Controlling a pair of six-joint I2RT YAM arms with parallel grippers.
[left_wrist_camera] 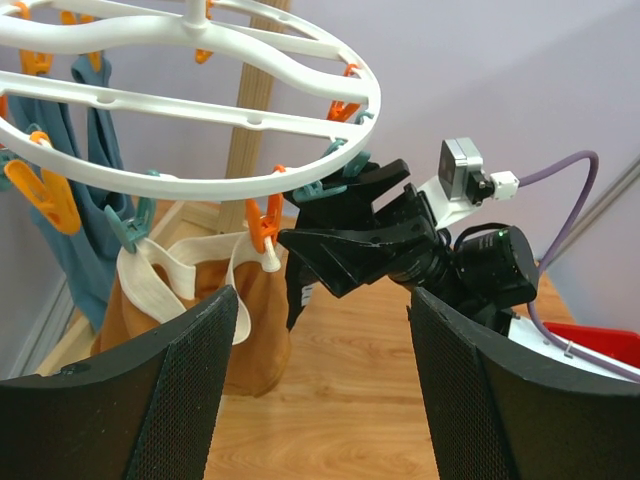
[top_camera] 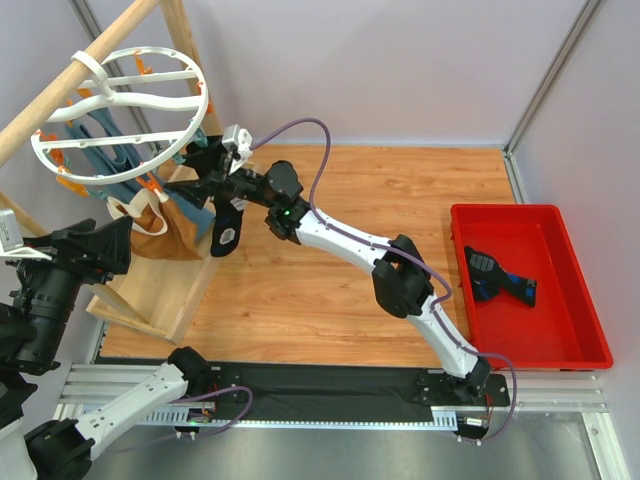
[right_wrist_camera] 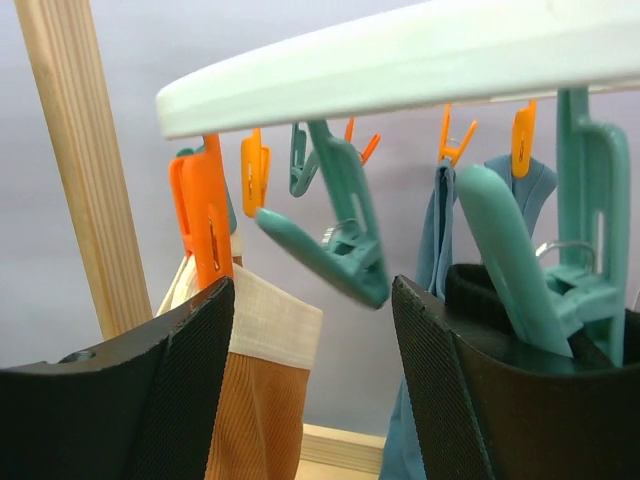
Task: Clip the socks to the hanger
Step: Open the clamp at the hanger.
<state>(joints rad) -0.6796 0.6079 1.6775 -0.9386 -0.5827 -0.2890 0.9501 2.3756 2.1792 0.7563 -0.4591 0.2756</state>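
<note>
R gripper (right_wrist_camera: 312,292) apart nr black sock (top_camera: 228,236) under round white hanger (right_wrist_camera: 400,55); L gripper (left_wrist_camera: 324,300) apart.

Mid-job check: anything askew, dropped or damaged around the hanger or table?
Nothing looks damaged or spilled. The hanger appears to hang tilted on its wooden rod, not level. One black sock dangles at the right gripper under the rim; its mate lies crumpled in the red bin.

Tan-brown socks (top_camera: 150,228) with cream cuffs hang just beside teal-blue socks (top_camera: 100,148) below a slanted wooden pole (top_camera: 40,117) at the far left, while a red tray (top_camera: 545,358) sits on the wooden tabletop (top_camera: 330,320) at its right side
</note>
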